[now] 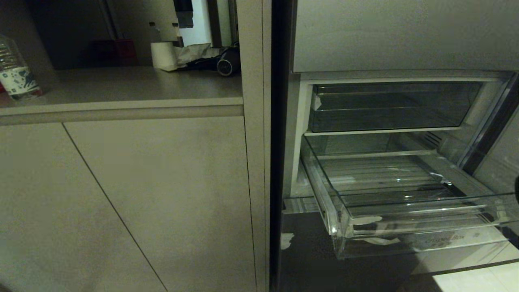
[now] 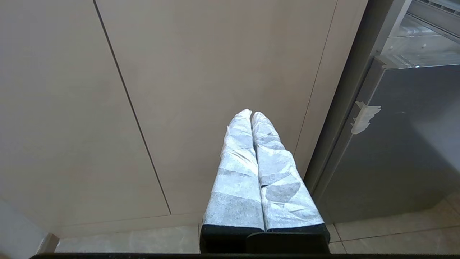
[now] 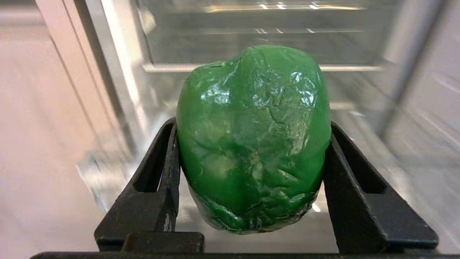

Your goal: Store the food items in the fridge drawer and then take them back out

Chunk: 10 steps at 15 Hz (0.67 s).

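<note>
The green bell pepper (image 3: pixel 253 138) sits clamped between the two black fingers (image 3: pixel 160 176) of the right end effector (image 3: pixel 251 158), which press against its opposite sides. Its glossy, wrinkled skin fills the middle of the right wrist view, and behind it the open fridge interior is blurred. The pepper is held in the air in front of the fridge, not in any bin.

The fridge drawer (image 1: pixel 405 211), a clear plastic bin with a ribbed floor and a tall front lip, is pulled out from the lower part of the fridge in the head view. Nothing can be seen lying in it. Just above it sits a shallower clear bin (image 1: pixel 389 107), pushed in. The tan-orange food item cannot be seen in any view.

The left end effector (image 2: pixel 251 115) hangs low in front of the beige cabinet doors (image 2: pixel 179 90), its two white-wrapped fingers (image 2: pixel 237 172) pressed together and holding nothing, with tiled floor (image 2: pixel 395 233) beneath it.

To the left of the fridge, the counter (image 1: pixel 121 87) carries a plastic water bottle (image 1: pixel 14 71) at its far left, and further back a white paper roll (image 1: pixel 163 54) beside crumpled paper and a dark object.
</note>
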Tool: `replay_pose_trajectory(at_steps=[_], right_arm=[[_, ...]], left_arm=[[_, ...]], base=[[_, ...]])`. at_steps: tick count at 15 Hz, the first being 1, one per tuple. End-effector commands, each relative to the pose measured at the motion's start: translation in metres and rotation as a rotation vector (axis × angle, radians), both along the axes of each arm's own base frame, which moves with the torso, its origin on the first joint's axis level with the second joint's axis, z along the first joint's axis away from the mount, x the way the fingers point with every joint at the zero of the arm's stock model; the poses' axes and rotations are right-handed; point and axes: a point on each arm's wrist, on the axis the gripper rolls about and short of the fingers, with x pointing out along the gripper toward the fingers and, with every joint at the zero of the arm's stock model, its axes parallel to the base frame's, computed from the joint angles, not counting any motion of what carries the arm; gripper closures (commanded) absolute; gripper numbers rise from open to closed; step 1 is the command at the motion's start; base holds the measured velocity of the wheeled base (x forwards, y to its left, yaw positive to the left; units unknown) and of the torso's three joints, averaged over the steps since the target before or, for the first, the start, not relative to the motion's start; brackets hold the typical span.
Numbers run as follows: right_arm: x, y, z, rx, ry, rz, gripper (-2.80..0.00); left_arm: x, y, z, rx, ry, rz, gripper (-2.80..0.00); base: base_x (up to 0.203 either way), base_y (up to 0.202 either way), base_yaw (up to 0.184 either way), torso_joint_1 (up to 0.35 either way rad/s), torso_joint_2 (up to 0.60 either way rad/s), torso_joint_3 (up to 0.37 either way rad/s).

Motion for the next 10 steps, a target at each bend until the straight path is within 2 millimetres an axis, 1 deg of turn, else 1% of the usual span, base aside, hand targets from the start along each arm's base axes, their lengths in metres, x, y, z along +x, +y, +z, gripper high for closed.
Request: replay_pose_trajectory(at_steps=[1,5,7,9,10], right_arm=[[0.059,0.001,0.009,0.027,0.159,0.022,0.0],[0.13,0.0,0.002,0.077,0.313,0.025,0.0],[0.164,-0.002,-0.008,0.108,0.356,0.013,0.0],[0.193,-0.005,-0.023,0.125,0.381,-0.001,0.0],[0.203,-0.006,-0.029,0.132,0.388,-0.007,0.0]], left_arm=[[0.0,0.0,0.0,0.0,-0.001,0.001,0.0],[0.0,0.0,0.0,0.0,-0.001,0.001,0.0],[0.0,0.0,0.0,0.0,-0.001,0.001,0.0],[0.0,0.0,0.0,0.0,-0.001,0.001,0.0],[0.0,0.0,0.0,0.0,-0.001,0.001,0.0]], base=[[0.0,0.0,0.0,0.0,0.0,0.0],[0.0,0.0,0.0,0.0,0.0,0.0],[0.0,0.0,0.0,0.0,0.0,0.0],[0.0,0.0,0.0,0.0,0.0,0.0],[0.0,0.0,0.0,0.0,0.0,0.0]])
